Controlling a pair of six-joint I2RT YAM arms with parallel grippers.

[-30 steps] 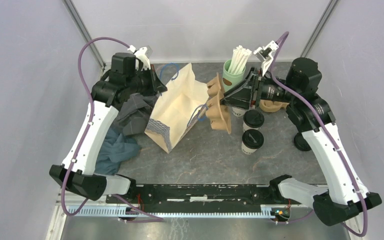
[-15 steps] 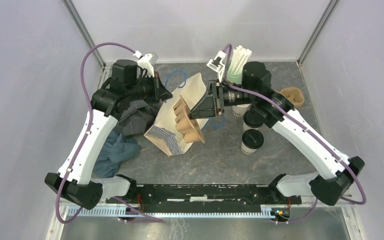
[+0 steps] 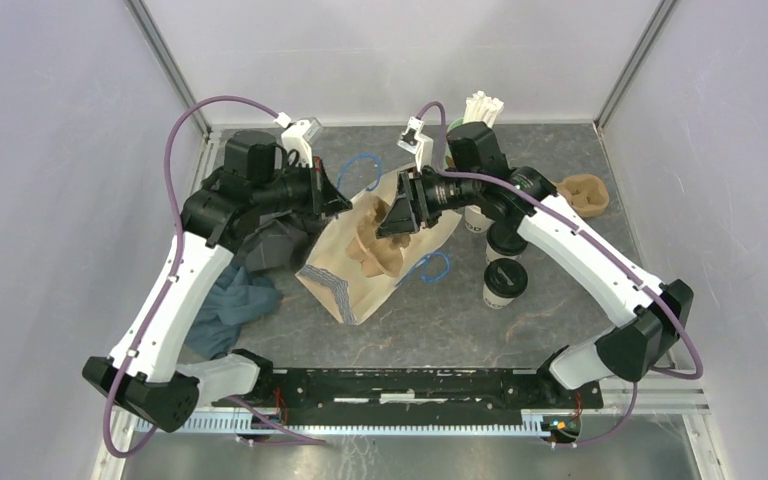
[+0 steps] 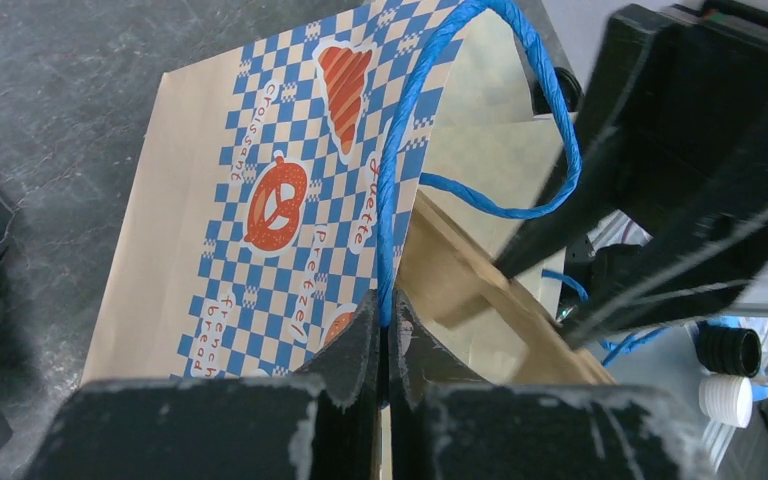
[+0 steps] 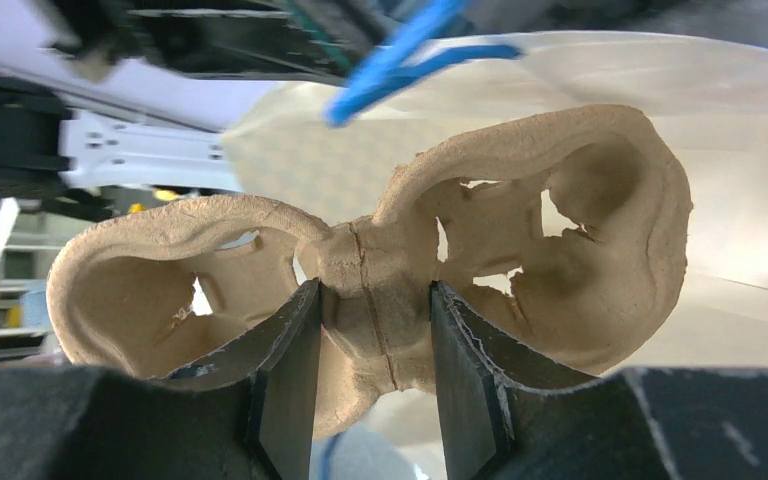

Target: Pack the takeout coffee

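Note:
A paper bag (image 3: 345,275) with blue checks and blue cord handles stands on the table, mouth upward. My left gripper (image 3: 338,195) is shut on one blue handle (image 4: 405,150) and holds the mouth open; its fingertips (image 4: 388,320) pinch the cord. My right gripper (image 3: 392,222) is shut on a brown pulp cup carrier (image 3: 372,245) by its middle ridge (image 5: 375,330) and holds it in the bag's mouth. Two white coffee cups with black lids (image 3: 507,240) (image 3: 505,280) stand right of the bag. A third cup (image 3: 477,222) is partly hidden under the right arm.
A green cup of white straws (image 3: 482,108) stands at the back, mostly behind the right arm. A second pulp carrier (image 3: 585,192) lies at the far right. Dark grey cloth (image 3: 270,235) and blue cloth (image 3: 230,300) lie left of the bag.
My right arm has swung left and carried the pulp carrier from beside the bag into its mouth. My left gripper has kept hold of the blue handle and shifted slightly right.

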